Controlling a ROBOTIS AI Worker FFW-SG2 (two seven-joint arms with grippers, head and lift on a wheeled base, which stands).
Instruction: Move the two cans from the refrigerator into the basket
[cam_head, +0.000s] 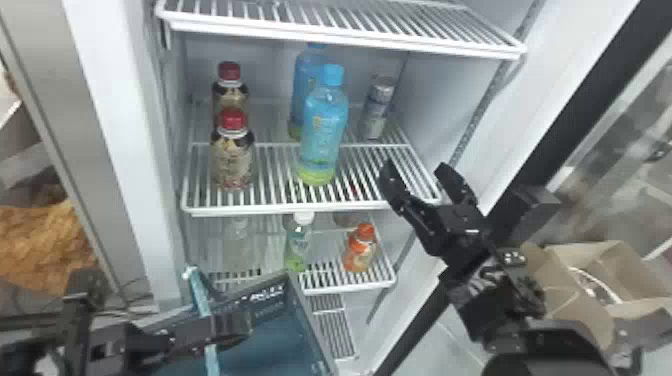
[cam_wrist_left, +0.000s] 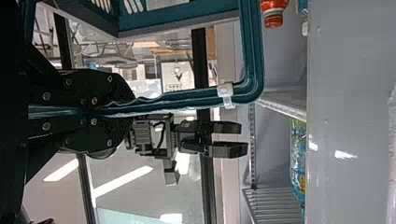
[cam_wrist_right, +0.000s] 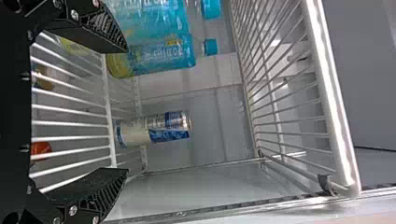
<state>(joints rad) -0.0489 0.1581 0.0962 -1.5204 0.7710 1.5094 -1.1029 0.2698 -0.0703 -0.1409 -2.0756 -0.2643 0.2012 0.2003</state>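
Note:
At the front right of the fridge's middle bottle shelf, my right gripper (cam_head: 415, 169) stands open with nothing between its fingers. A silver can (cam_head: 378, 110) stands upright farther back on that shelf, near the right wall. In the right wrist view the can (cam_wrist_right: 155, 128) with its blue label is beyond my open right gripper (cam_wrist_right: 125, 109), apart from it. My left gripper (cam_head: 232, 325) is shut on nothing beside the rim of the teal basket (cam_head: 280, 325), low in front of the fridge. The left wrist view shows the left gripper (cam_wrist_left: 109, 111) shut beside the basket rim (cam_wrist_left: 187, 98).
Two blue bottles (cam_head: 324, 130) stand left of the can, and two red-capped bottles (cam_head: 232, 160) farther left. Above hangs a wire shelf (cam_head: 345, 35). The lower shelf (cam_head: 350, 286) holds an orange bottle (cam_head: 360, 250) and a green one. An open cardboard box (cam_head: 565, 270) is at right.

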